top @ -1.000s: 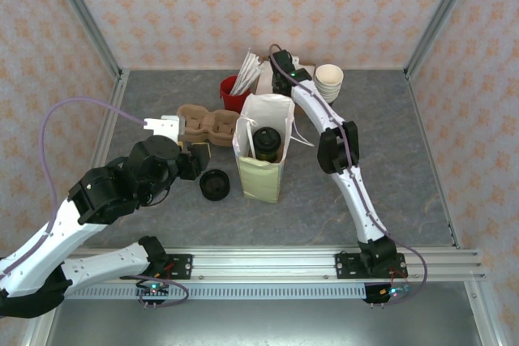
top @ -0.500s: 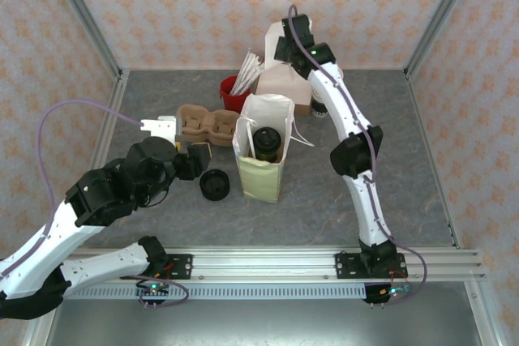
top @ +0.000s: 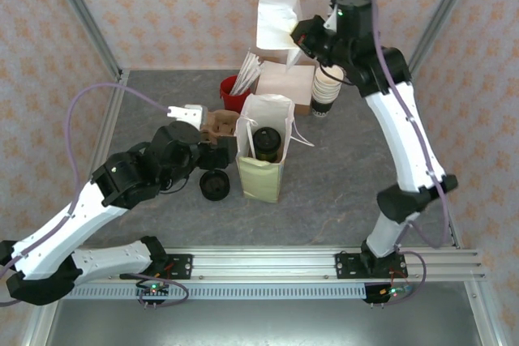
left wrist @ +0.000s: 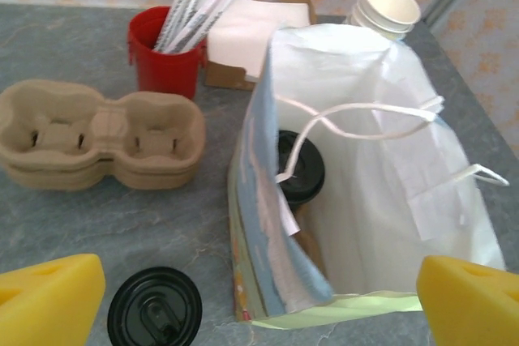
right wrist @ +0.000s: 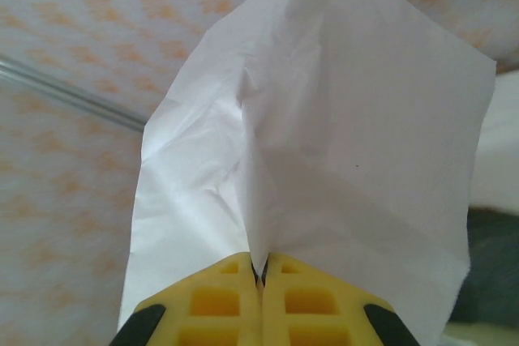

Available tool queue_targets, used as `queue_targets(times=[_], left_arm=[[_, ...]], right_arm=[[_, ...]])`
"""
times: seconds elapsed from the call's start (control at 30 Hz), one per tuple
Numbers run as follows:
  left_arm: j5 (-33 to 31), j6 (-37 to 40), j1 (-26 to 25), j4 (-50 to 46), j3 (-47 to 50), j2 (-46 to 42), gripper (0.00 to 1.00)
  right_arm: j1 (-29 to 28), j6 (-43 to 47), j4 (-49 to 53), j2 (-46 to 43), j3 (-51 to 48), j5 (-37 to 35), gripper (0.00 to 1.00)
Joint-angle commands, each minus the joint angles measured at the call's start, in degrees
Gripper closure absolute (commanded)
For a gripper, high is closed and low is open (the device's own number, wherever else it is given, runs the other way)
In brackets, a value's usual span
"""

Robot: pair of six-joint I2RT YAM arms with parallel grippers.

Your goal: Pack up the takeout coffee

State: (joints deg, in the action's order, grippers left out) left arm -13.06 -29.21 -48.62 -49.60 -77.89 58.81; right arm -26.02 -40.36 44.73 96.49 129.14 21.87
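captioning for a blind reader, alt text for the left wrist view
An open white paper bag holds a black-lidded coffee cup; beside it sit a loose black lid, a cardboard cup tray and a red cup of straws.

The right arm now reaches high over the back of the surface (top: 324,192), with the right gripper (right wrist: 261,275) pinching a white napkin (top: 274,20) that it has lifted clear of the napkin box (top: 285,84). The left gripper (left wrist: 259,301) has moved closer to the paper bag (top: 263,155), and its jaws have spread wide.
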Motion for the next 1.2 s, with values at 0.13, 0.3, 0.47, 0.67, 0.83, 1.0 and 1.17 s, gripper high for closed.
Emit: queue_targets(times=[0.13, 0.3, 0.47, 0.67, 0.83, 1.0, 1.17], left_arm=[[2.28, 2.26, 2.86, 2.85, -4.38, 3.36, 0.00], [3.16, 1.18, 4.46, 3.52, -4.25, 4.19, 0.00], [3.19, 0.28, 4.85, 3.54, -3.81, 3.39, 0.00], [4.08, 0.26, 4.92, 4.16, -2.98, 1.66, 0.00], [4.01, 0.08, 4.90, 4.20, -1.96, 0.98, 0.00], [3.70, -0.18, 4.85, 4.30, -0.86, 0.30, 0.00], [3.08, -0.34, 4.92, 4.38, 0.35, -0.51, 0.00]], right_arm=[[-1.41, -29.62, -23.73, -18.05, -26.71, 11.96, 1.00], [-6.10, -35.73, -30.60, -24.87, -40.77, 9.21, 1.00], [-9.75, -37.35, -33.55, -28.00, -50.42, 6.75, 1.00], [-12.12, -29.38, -25.89, -30.97, -55.34, 0.15, 1.00], [-12.30, -23.45, -19.51, -30.78, -56.27, -3.73, 1.00], [-12.72, -17.82, -13.08, -26.42, -54.45, -6.31, 1.00], [-15.02, -12.51, -5.54, -21.08, -49.07, -8.20, 0.74]])
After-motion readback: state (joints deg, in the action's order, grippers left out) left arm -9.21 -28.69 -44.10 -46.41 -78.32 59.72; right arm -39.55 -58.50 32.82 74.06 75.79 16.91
